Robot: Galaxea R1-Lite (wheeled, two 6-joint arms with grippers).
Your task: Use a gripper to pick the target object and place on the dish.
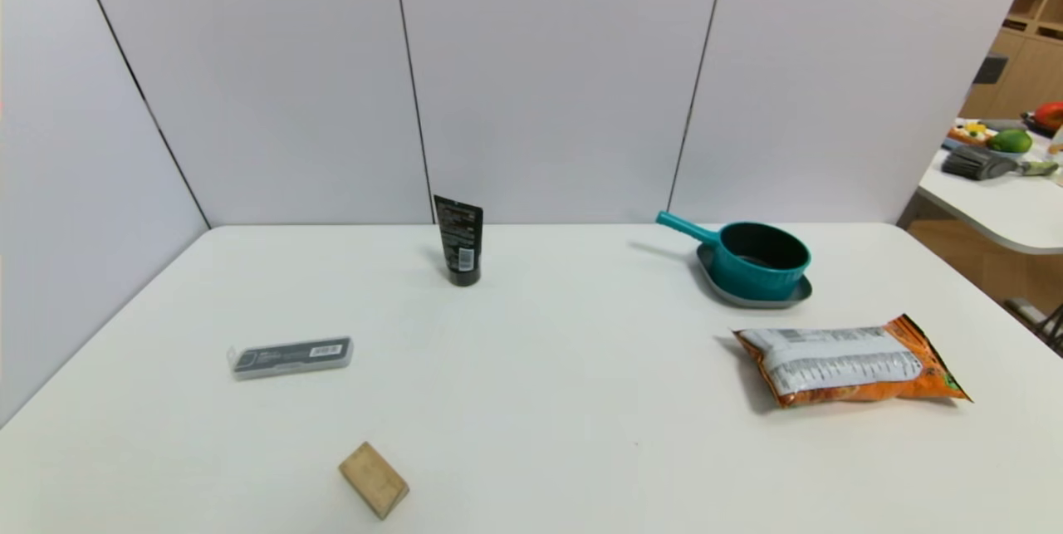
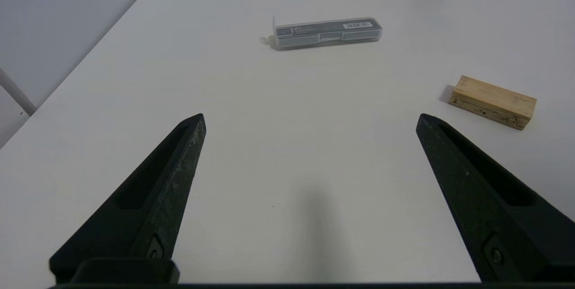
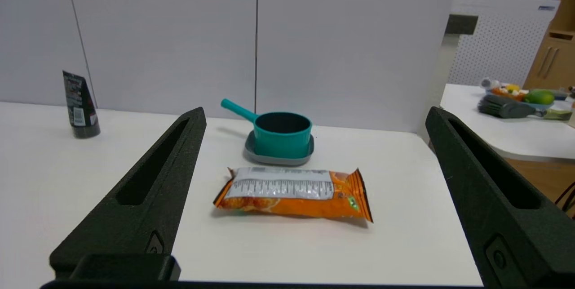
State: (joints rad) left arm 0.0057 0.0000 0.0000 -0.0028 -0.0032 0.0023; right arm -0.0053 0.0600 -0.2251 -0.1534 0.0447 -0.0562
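The teal saucepan (image 1: 760,258) (image 3: 282,134) stands upright on the grey dish (image 1: 793,293) (image 3: 276,159) at the table's far right, its handle pointing to the robot's left. My right gripper (image 3: 314,113) is open and empty, pulled back near the table's front, facing the orange bag with the saucepan well beyond it. My left gripper (image 2: 310,118) is open and empty too, low over bare table at the front left. Neither arm shows in the head view.
An orange snack bag (image 1: 847,361) (image 3: 294,191) lies in front of the dish. A black tube (image 1: 459,240) (image 3: 80,105) stands at the back centre. A grey plastic case (image 1: 291,355) (image 2: 327,33) and a wooden block (image 1: 374,480) (image 2: 492,102) lie on the left. The table's right edge (image 1: 980,301) is close to the dish.
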